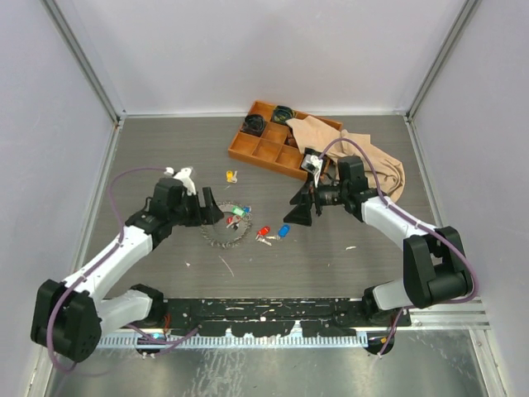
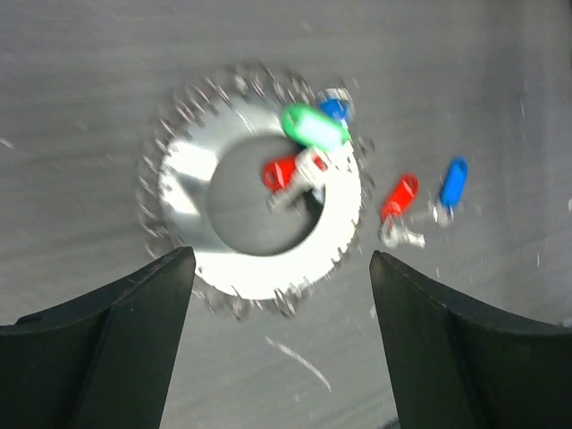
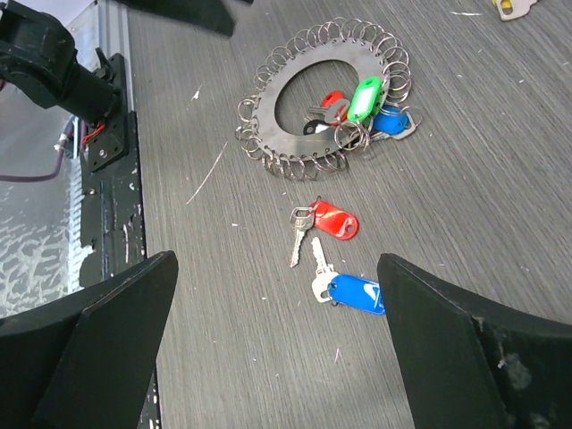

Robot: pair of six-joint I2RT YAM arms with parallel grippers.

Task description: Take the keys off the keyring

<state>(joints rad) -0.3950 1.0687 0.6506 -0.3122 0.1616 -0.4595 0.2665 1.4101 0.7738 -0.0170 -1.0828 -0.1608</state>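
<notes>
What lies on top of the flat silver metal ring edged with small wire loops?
A green plastic key tag crosses the rim of the flat silver ring; a red-tagged key reaches into its hole. The rim beneath them is hidden.

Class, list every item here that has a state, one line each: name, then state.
left gripper: open, empty
right gripper: open, empty
keyring: flat on table
green key: on the keyring
loose red key: off the keyring, on table
loose blue key: off the keyring, on table
tray: partly covered by cloth
</notes>
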